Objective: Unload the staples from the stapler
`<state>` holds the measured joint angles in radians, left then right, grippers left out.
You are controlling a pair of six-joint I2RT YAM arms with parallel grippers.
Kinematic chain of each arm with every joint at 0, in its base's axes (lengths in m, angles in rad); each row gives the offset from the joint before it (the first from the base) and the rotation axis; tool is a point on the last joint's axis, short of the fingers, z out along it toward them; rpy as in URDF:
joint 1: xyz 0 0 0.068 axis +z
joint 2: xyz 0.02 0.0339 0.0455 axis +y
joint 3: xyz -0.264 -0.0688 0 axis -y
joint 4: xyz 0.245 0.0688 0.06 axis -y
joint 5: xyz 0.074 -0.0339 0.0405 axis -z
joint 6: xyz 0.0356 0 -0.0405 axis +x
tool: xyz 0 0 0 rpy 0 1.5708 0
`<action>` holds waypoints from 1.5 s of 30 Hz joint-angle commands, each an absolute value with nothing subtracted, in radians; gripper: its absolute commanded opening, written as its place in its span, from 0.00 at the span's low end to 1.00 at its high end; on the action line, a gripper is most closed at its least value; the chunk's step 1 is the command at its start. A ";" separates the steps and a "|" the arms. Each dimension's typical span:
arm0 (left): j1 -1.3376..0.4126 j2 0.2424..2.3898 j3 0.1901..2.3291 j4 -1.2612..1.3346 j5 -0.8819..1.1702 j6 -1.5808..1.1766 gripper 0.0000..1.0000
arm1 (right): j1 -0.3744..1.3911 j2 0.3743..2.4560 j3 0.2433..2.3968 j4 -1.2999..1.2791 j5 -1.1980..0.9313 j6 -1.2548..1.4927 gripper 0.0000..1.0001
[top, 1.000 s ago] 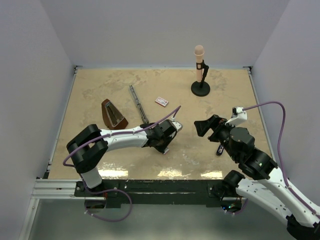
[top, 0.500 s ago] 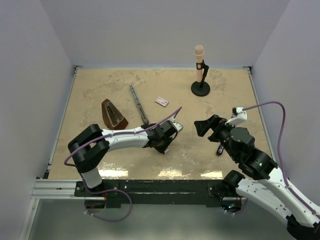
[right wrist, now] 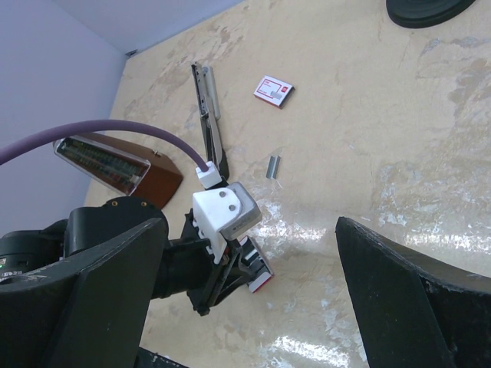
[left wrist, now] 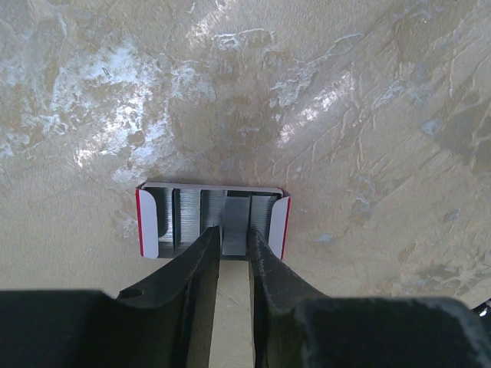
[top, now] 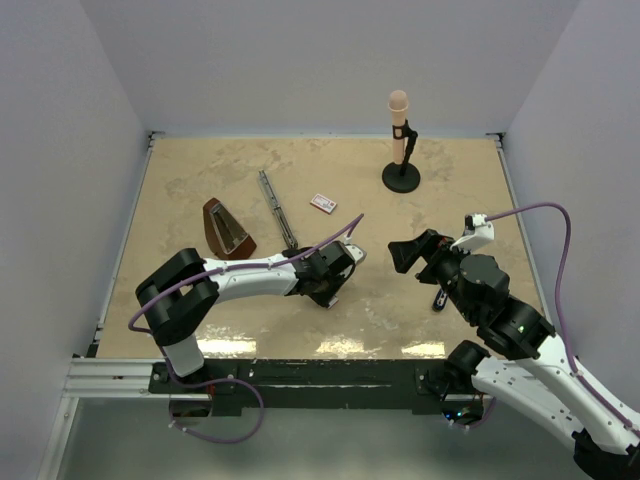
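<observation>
I have the left gripper [left wrist: 232,236] low over an open red-and-white box [left wrist: 165,222] lying between the middle of the worktop [top: 200,170] and its near edge. The box has grey strips packed side by side in it. The jaws stand narrow, the tips at the box's near side with one strip in line between them, and I cannot tell whether they pinch it.

The right gripper [top: 420,275] hangs above the right half of the worktop with its jaws spread wide and nothing in them.

From the right wrist I see the staples [right wrist: 272,166], a short silvery strip lying flat on the bare worktop near its middle. It sits just right of the near end of the metal rail [top: 277,208] and touches nothing.

The brown metronome [top: 226,230] lies towards the left edge, beside the rail. A closed red-and-white box [top: 323,203] lies farther back than the staples. A microphone [top: 400,140] stands on its round base towards the far right corner.
</observation>
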<state>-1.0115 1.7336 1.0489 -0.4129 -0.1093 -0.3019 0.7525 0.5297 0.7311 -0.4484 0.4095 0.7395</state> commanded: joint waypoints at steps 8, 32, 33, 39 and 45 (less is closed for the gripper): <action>-1.020 1.720 1.042 -0.419 -0.137 -0.282 0.27 | 0.753 0.540 0.761 -0.407 0.423 0.739 0.99; -0.654 1.090 0.897 -0.325 0.017 -0.492 0.35 | 0.752 1.032 0.788 -0.218 0.304 0.683 0.77; -0.650 1.053 0.884 -0.316 0.002 -0.488 0.36 | 0.753 1.128 0.808 -0.219 0.298 0.683 0.76; -0.649 0.856 0.772 -0.282 0.003 -0.445 0.51 | 0.756 1.435 0.986 -0.199 0.308 0.704 0.70; -0.650 0.834 0.750 -0.359 -0.032 -0.419 0.56 | 0.758 1.653 1.156 -0.210 0.333 0.703 0.61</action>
